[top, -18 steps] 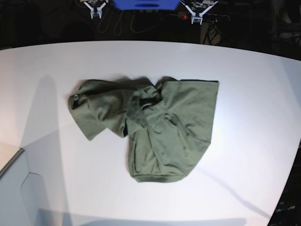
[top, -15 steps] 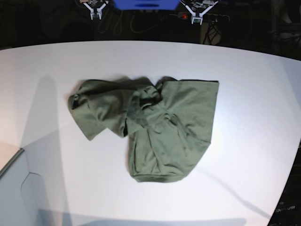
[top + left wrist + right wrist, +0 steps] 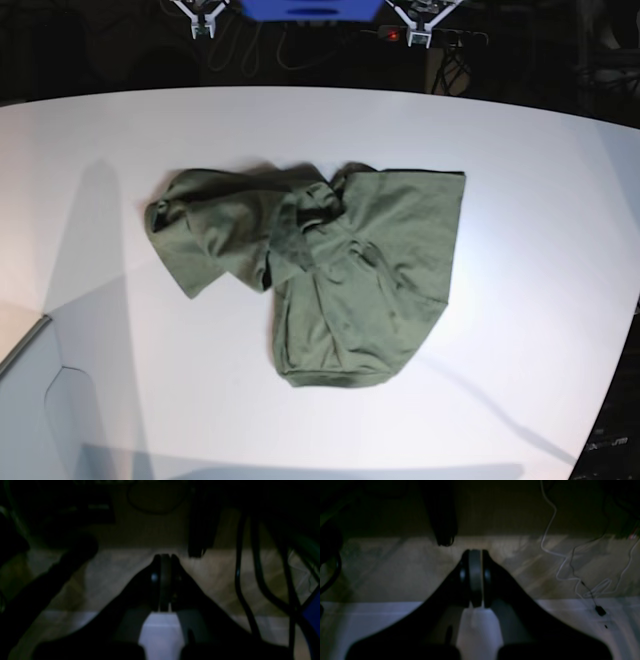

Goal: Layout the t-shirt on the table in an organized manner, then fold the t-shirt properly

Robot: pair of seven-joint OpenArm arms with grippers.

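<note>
Pressed together, jaws of the left gripper (image 3: pixel 162 580) and of the right gripper (image 3: pixel 475 578), holding nothing, seen only in the dim wrist views, above a pale strip of the table (image 3: pixel 370 620) edge and dark floor. White cable (image 3: pixel 560 562) beyond, in the right wrist view only. In the base view alone: the t-shirt (image 3: pixel 320 265), crumpled mid-table, well apart from both arms.

The t-shirt (image 3: pixel 320 270) is laid crumpled near the middle of the counter (image 3: pixel 540 180), with both end effectors kept behind the far edge.
</note>
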